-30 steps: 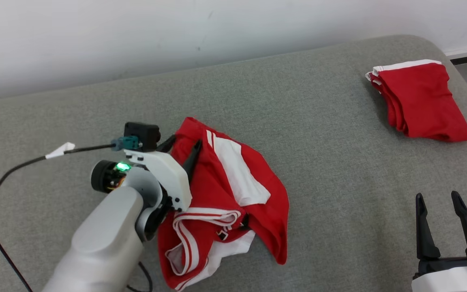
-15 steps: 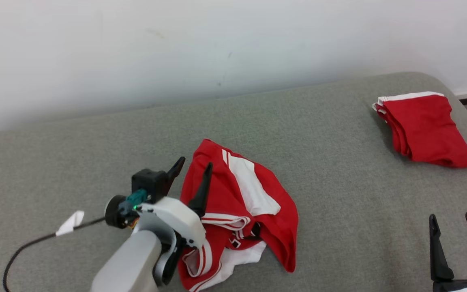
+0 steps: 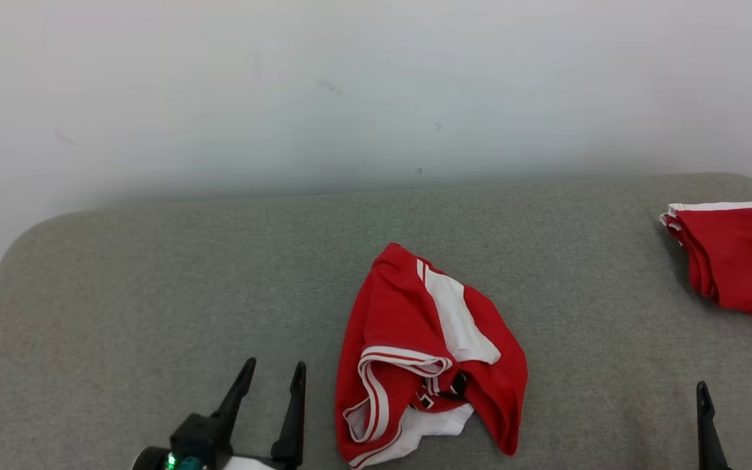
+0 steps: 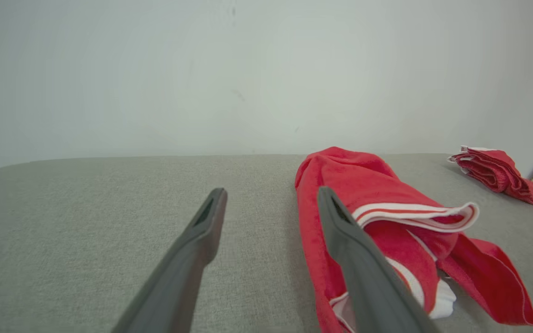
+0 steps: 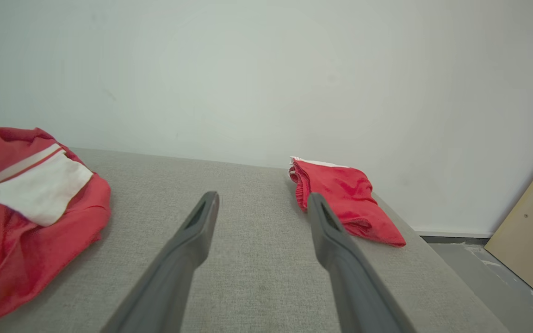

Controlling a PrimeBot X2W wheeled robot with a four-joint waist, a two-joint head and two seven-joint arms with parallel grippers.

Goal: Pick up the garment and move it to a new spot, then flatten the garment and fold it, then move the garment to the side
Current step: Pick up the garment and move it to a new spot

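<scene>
crumpled red garment [image 3: 415,352] with white panel and stripes, bunched in a heap, lying on grey padded surface [image 3: 154,294]

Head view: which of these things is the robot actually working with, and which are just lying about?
In the job:
crumpled red-and-white garment
left end effector, open
right end effector, open

Lying about:
folded red pile at the right, seemingly finished
tan board by the wall
</scene>
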